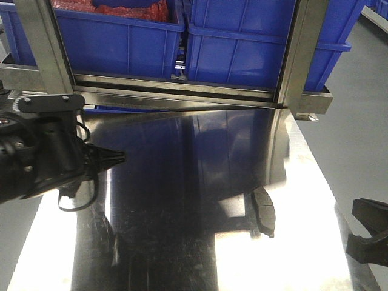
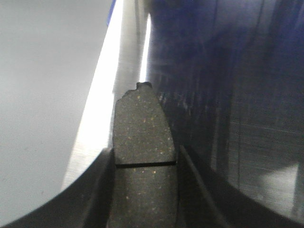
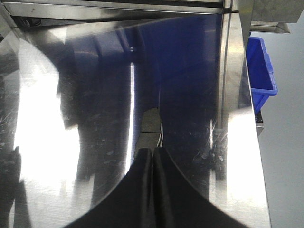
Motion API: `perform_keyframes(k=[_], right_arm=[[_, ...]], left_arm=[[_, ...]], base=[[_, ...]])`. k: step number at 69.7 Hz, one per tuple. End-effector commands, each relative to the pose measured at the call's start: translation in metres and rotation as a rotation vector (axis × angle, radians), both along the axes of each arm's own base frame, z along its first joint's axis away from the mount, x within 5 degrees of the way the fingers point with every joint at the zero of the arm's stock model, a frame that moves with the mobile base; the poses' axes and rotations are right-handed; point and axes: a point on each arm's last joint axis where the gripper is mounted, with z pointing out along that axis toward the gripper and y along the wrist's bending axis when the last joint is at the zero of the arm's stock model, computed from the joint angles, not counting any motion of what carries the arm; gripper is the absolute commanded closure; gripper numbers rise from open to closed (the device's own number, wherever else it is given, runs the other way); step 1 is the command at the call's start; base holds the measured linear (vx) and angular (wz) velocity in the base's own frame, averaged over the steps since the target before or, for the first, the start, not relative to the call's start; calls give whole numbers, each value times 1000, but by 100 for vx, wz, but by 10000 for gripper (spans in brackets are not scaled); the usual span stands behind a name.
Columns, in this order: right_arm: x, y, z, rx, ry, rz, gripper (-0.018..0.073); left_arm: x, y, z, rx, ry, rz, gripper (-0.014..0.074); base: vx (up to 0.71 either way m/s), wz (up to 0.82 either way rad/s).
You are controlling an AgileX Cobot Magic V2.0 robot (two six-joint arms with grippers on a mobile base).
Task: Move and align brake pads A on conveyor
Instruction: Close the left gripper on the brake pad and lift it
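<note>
Early stage, by my read: left gripper [image 2: 145, 159] clamps one brake pad [image 2: 142, 128] mid-frame over steel table [image 1: 182, 254]; right gripper [image 3: 153, 156] pinched closed, empty; 2nd pad [image 1: 264, 212] lies lower right; conveyor not in view.

The worktop [image 1: 151, 242] is a polished steel sheet, mirror-bright and finely scratched, with broad patches of glare on either side of a dark blue reflection. One dark grey brake pad [image 1: 264, 211] lies flat on it, right of centre, its long side running away from the front edge.
</note>
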Motion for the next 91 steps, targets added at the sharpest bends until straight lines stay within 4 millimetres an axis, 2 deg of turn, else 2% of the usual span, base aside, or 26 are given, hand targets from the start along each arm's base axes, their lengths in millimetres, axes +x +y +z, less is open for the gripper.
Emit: perform_keyframes(k=[1,12,91], right_arm=[[3,2,15,18,-93,17,568],[3,2,15,18,-93,17,568],[3,2,15,19,-96,18,569]], left_arm=[[-7,12,31,15,-89,3,443],[-12,18,39,26,-109,19,444],[-13,18,39,28,-107,23,443]], base=[[0,0],[0,0],[0,0]])
